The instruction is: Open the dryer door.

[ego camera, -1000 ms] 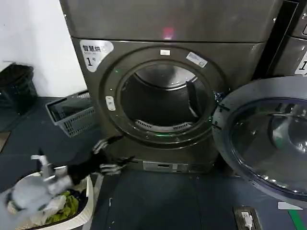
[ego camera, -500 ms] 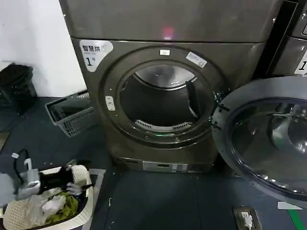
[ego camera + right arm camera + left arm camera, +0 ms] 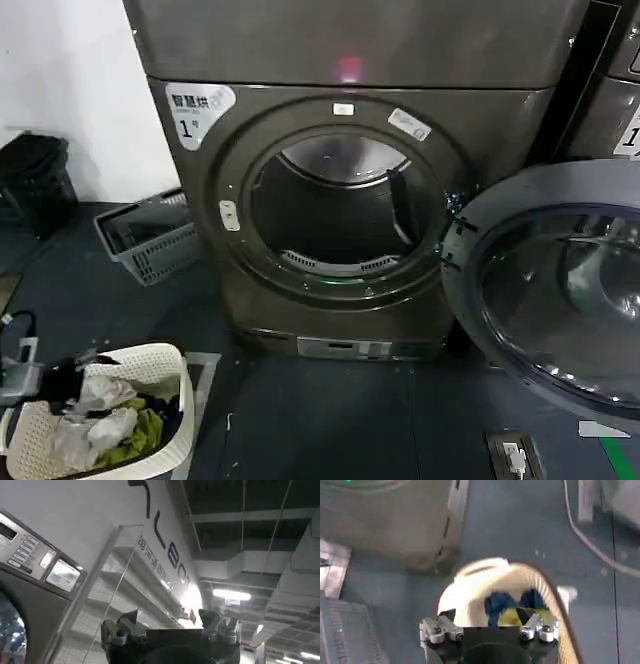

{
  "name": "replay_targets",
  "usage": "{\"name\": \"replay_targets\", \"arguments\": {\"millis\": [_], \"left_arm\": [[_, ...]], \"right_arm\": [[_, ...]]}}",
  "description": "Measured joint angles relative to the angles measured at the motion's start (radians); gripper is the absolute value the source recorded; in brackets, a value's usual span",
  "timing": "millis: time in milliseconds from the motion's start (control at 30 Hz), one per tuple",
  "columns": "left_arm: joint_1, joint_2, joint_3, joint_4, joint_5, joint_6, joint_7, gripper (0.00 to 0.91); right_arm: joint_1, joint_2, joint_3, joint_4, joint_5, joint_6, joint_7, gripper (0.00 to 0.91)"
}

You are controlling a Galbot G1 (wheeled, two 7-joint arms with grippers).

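The dryer door (image 3: 560, 290) hangs swung wide at right of frame, while the left end effector (image 3: 70, 385), fingers seemingly apart and empty, hovers over the laundry basket (image 3: 165, 360) at lower left.

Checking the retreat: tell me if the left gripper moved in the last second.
Yes. The left gripper pulled away from the dryer front, down and left to the laundry basket.
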Motion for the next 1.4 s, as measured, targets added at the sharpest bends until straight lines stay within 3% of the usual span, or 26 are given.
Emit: {"name": "replay_targets", "arguments": {"millis": [267,800,1400], "left_arm": [[-0.015,0.018,0.012,0.043,0.108,-0.011,0.042,0.907],[-0.003,0.026,0.005,0.056,0.09,-0.022,0.048,0.907],[-0.002,0.029,-0.009,0.049,0.173,-0.027,0.068,0.907]], "right_arm": [[0.006,0.0,0.008,-0.019,-0.011,0.003,0.001,0.907],[0.004,0.017,0.011,-0.002,-0.032,0.002,0.002,0.907],[-0.013,0.028,0.059,0.01,-0.035,0.0,0.003,0.907]]}}
